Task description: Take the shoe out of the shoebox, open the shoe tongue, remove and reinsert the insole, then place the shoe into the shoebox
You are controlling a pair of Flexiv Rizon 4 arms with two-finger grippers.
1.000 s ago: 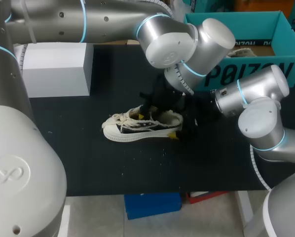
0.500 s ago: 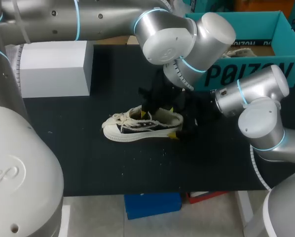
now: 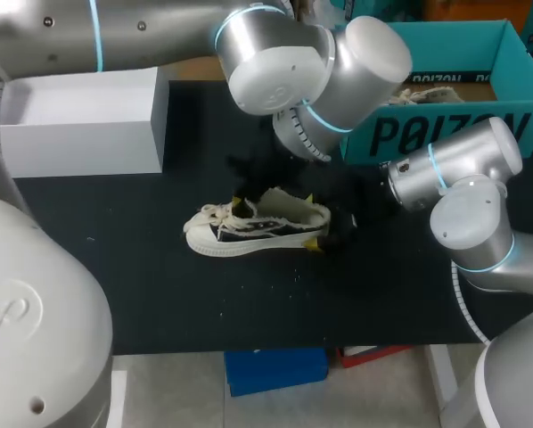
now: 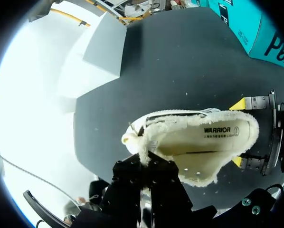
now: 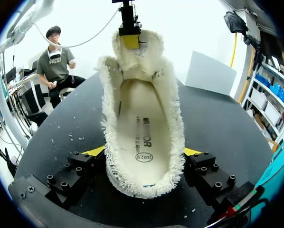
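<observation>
One shoe sitting upright mid black table, insole showing inside. Right gripper clamping heel from both sides. Left gripper pinching tongue, tongue standing up. Teal shoebox behind, white box well apart.

The shoebox is cut off by the head view's edge and partly covered by the left arm. The left gripper is above the shoe, shut on its tongue.
</observation>
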